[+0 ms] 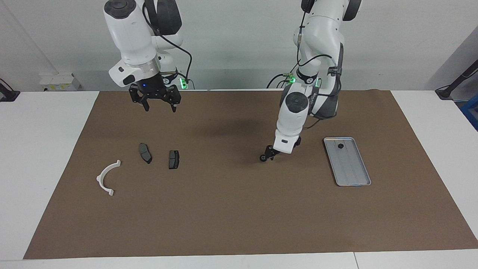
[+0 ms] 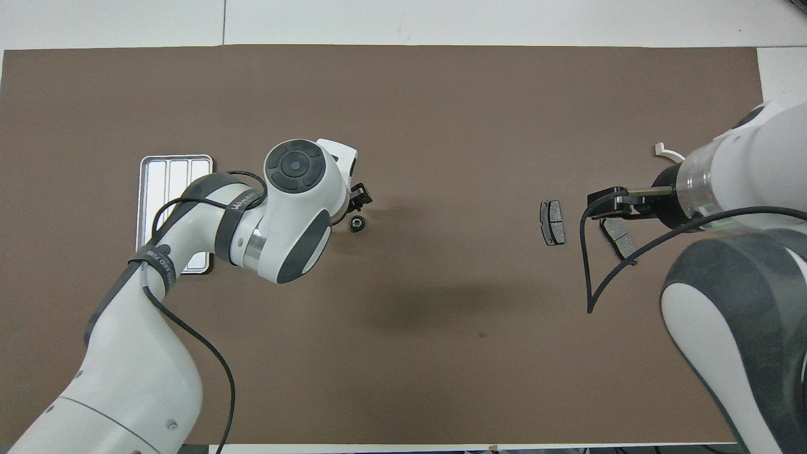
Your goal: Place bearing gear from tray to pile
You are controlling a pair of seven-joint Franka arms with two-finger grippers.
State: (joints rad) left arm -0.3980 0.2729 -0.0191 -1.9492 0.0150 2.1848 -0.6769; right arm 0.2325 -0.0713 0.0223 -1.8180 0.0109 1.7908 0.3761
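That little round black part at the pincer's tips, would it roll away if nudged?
Probably. The bearing gear looks round like a wheel, so on edge it may roll across the flat brown mat. It seems small and stiff, likely light to carry. The left pincer appears to be open low over it, not holding it.

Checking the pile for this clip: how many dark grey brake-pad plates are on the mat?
2: one plate beside the white bracket, the other plate beside it toward the left arm's end. None seems hidden.

Illumination: bright, even, from overhead.
Shadows: soft dark patch on the brown table mat [image 1: 231, 129], also mid-mat in the overhead view [image 2: 429, 309].
Glare: mild sheen on the flat silver metal tray [image 1: 353, 175].
Focus: sharp in both views.
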